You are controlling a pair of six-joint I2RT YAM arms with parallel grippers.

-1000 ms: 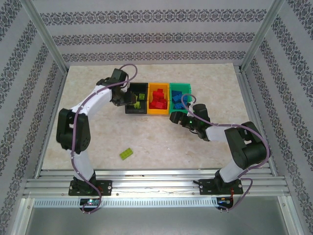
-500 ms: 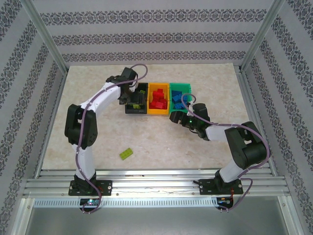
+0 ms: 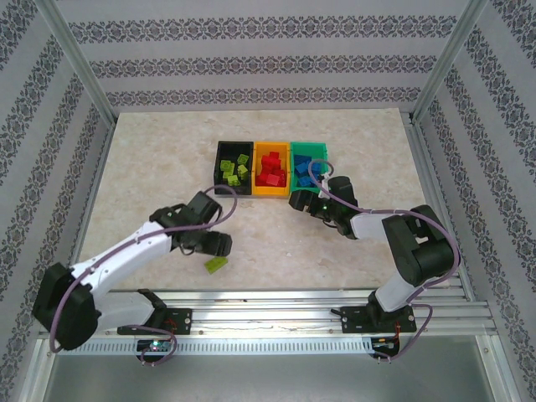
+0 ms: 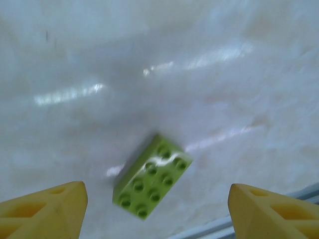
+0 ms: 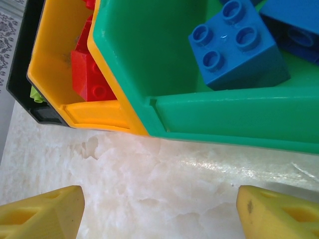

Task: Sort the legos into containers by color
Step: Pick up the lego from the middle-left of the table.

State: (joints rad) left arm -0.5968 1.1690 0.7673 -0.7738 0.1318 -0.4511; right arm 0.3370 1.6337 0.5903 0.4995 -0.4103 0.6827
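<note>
1. Presently the last loose lego, a lime brick [image 3: 216,265], lies flat and studs-up on the table [image 3: 151,167], near its front edge and well apart from the containers.
2. The left tool [image 3: 219,244] hangs just behind and above that brick. Its fingers [image 4: 45,209] are spread wide, with nothing between them but the brick on the table below, and no contact is visible.
3. In the left wrist view the brick's long axis runs diagonally, from lower left to upper right, oblique to the line joining the two fingers. In my judgement the wrist needs turning so that the fingers close across the short sides.
4. The left arm is plainly the nearer. The right tool [image 3: 295,201] sits at the front of the green bin [image 5: 224,114], fingers [image 5: 45,211] wide apart and holding nothing.
5. The destination is judged to be the black bin [image 3: 218,163], which already holds lime pieces. Red sits in the orange-yellow bin [image 3: 272,193], blue in the green one.
6. The top view gives the route from brick to bin; the left wrist view gives the stud pattern and the angle. Height above the brick cannot be told.
</note>
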